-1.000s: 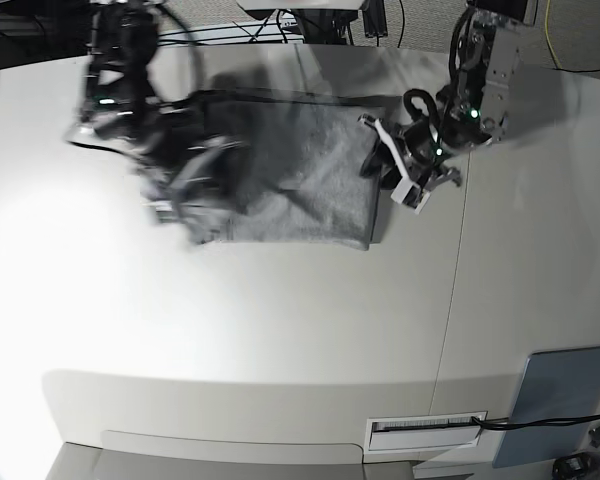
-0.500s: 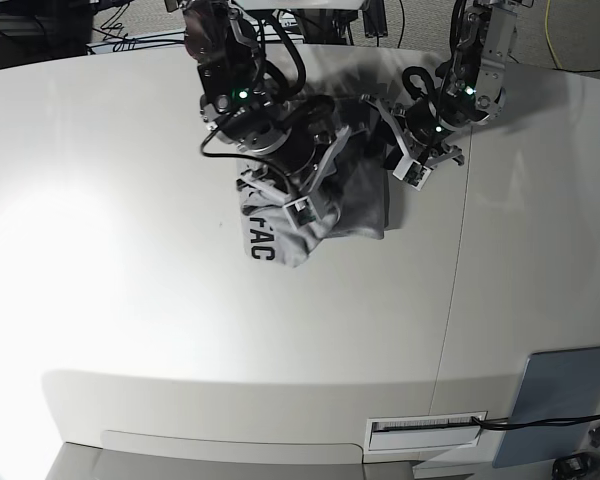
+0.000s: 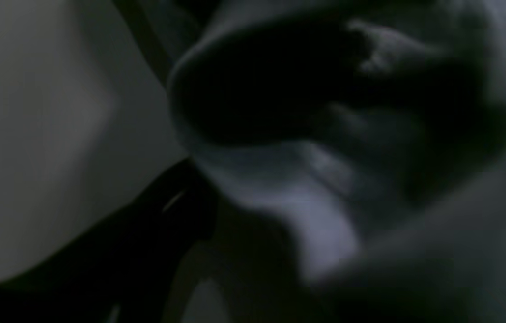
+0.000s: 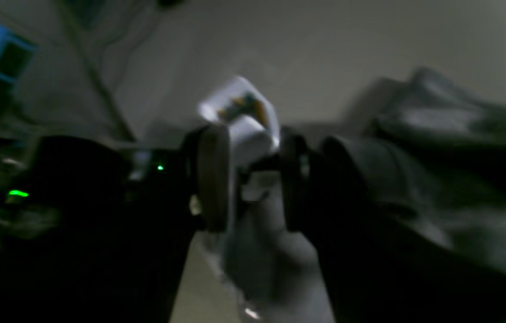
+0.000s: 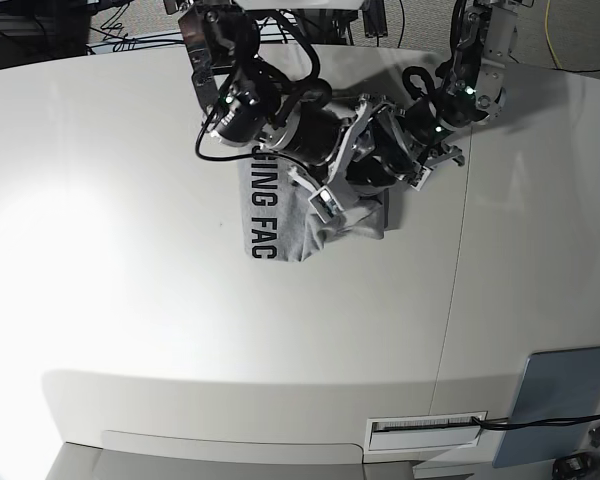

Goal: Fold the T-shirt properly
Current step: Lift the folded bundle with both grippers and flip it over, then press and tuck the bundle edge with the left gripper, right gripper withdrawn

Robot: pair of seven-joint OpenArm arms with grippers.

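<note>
Two arms crowd over the T-shirt (image 5: 280,215), which lies bunched near the far edge of the desk (image 5: 180,330), about the middle of that edge. Nearest on the desk, at the near right corner, rests a flat blue-grey panel (image 5: 555,400), with a white slotted plate (image 5: 425,430) just left of it. Black capitals on the shirt's left part read "GING FAC". The right gripper (image 5: 325,195) has its jaws parted over the cloth. The left gripper (image 5: 420,165) sits at the shirt's right edge; I cannot tell its jaws' state. Cables (image 5: 130,35) trail beyond the far edge.
</note>
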